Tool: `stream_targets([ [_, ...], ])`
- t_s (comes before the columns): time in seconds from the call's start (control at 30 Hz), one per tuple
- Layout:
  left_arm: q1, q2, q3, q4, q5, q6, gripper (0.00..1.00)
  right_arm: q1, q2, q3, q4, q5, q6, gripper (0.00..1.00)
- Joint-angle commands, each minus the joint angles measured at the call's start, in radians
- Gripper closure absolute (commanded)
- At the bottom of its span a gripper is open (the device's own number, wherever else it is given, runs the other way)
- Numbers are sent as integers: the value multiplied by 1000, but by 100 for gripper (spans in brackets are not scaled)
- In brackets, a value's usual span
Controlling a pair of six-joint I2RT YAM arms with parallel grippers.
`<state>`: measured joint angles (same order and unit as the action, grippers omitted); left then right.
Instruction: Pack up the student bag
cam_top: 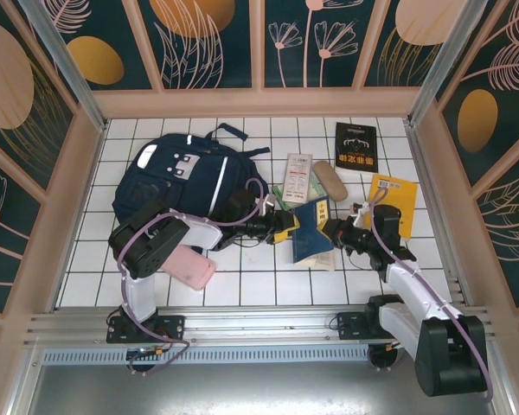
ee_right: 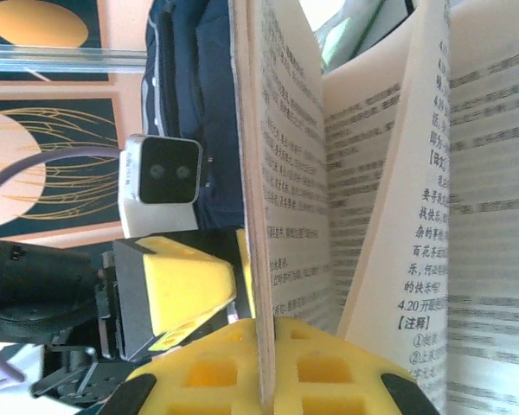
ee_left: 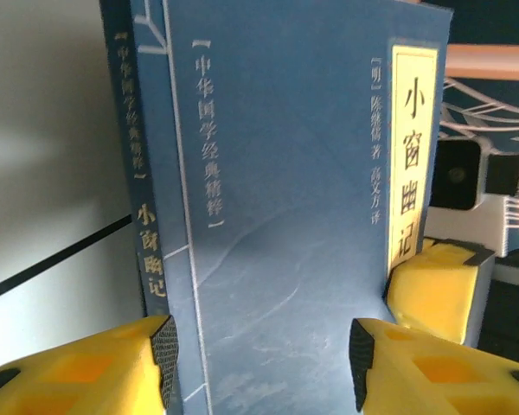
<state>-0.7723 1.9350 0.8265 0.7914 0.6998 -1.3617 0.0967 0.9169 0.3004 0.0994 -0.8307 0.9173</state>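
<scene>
Top external: student bag (cam_top: 169, 194) lies handle-end far.

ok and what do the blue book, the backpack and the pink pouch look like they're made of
Blue book: paper pages, with a matte cover of cloth or textured paper that shows faint creases.
Backpack: soft woven fabric, likely nylon or polyester; it slumps and has shiny white stripes.
Pink pouch: smooth, perhaps plastic or coated fabric; hard to tell.

Open book (cam_top: 311, 233): table (cam_top: 242, 290) middle; clock centre here.
Student bag (cam_top: 182, 177): 10 o'clock, behind the pouch.
Pouch (cam_top: 195, 268): 8 o'clock, before the bag.
Booklet (cam_top: 297, 177): 12 o'clock, near.
Far book (cam_top: 356, 147): 1 o'clock.
Side book (cam_top: 391, 192): 2 o'clock.
</scene>
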Motion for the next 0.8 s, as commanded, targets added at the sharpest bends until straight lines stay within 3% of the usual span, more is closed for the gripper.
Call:
stream_targets([
  [0.0,3,54,-29,278,27,-166,44,-9,-36,37,24,-55,51,100],
  [0.1,3,66,-26,296,35,-172,44,-10,-53,46,36,-59,74,100],
  [0.47,2,58,13,64,41,-5,46,-10,-77,82,22,-62,100,100],
  [0.6,2,62,24,132,54,-42,47,-9,-85,69,42,-62,126,100],
  [0.77,3,75,5,342,46,-177,52,-9,-101,53,48,-58,139,100],
])
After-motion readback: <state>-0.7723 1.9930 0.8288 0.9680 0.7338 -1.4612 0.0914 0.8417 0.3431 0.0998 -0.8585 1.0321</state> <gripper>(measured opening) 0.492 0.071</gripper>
